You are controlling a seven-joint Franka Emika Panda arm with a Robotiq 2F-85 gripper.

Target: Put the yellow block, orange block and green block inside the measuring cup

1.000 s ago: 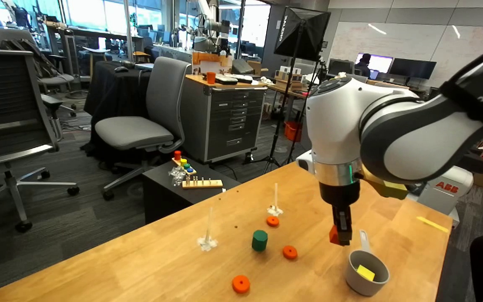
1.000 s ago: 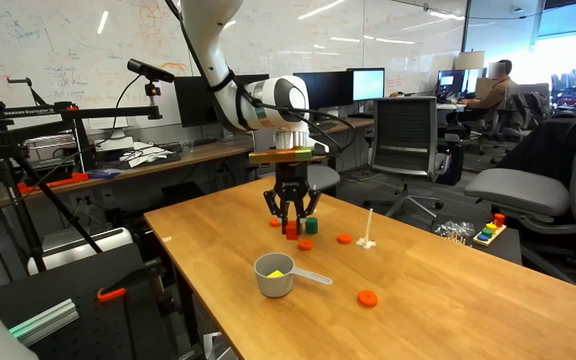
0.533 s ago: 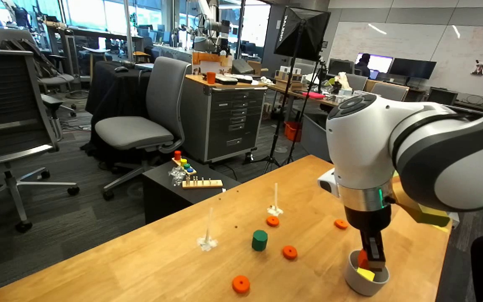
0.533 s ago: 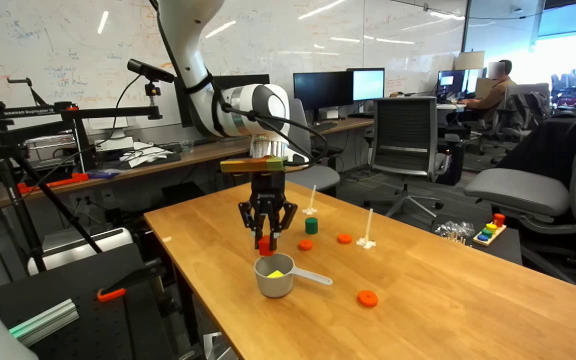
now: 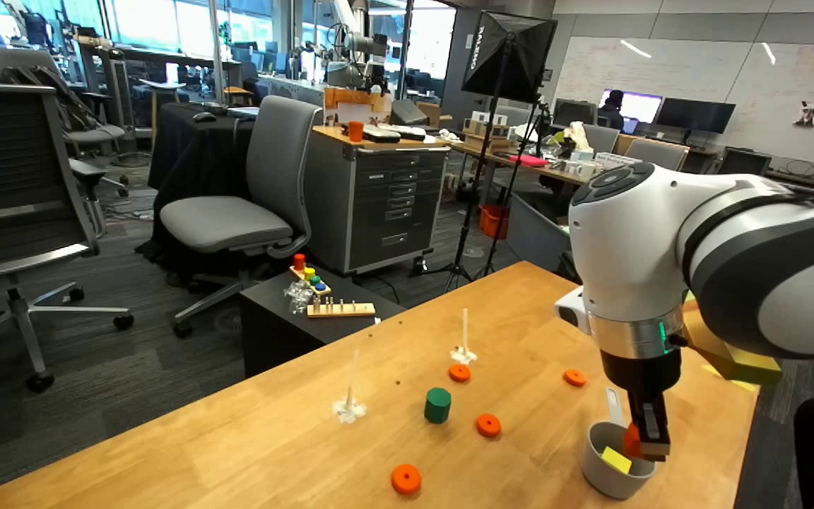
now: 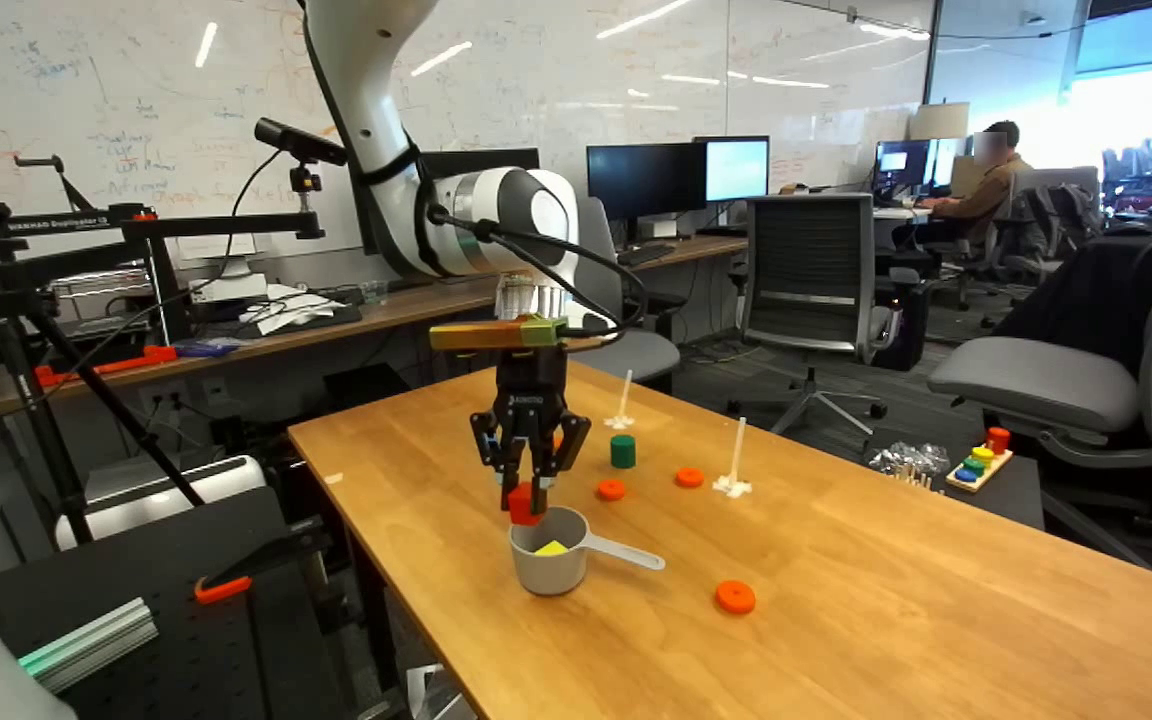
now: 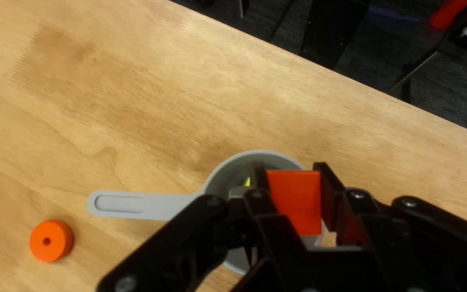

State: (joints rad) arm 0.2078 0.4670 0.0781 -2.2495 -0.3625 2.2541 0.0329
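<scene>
My gripper (image 6: 524, 498) is shut on the orange block (image 7: 296, 202), a red-orange piece pinched between both fingers. It hangs over the measuring cup (image 5: 603, 479), a grey cup with a handle. Seen from the wrist, the block covers the right part of the cup's opening; in an exterior view it overlaps the cup's back-left rim. Inside the cup lies the yellow block (image 5: 616, 461), mostly hidden in the wrist view behind a finger. The green block (image 5: 437, 406) stands upright on the table away from the cup, in both exterior views, out of the wrist view.
Several flat orange discs lie around, among them a disc (image 5: 406, 479) near the front and a disc (image 7: 51, 241) beside the cup's handle. Thin upright pegs, such as this peg (image 6: 736, 455), are taped to the table (image 6: 886, 620). The cup sits near a table edge.
The gripper has carried the orange block from above the table to over the cup, shifting slightly farther in the last half second. The cup, yellow block and green block have stayed put.
</scene>
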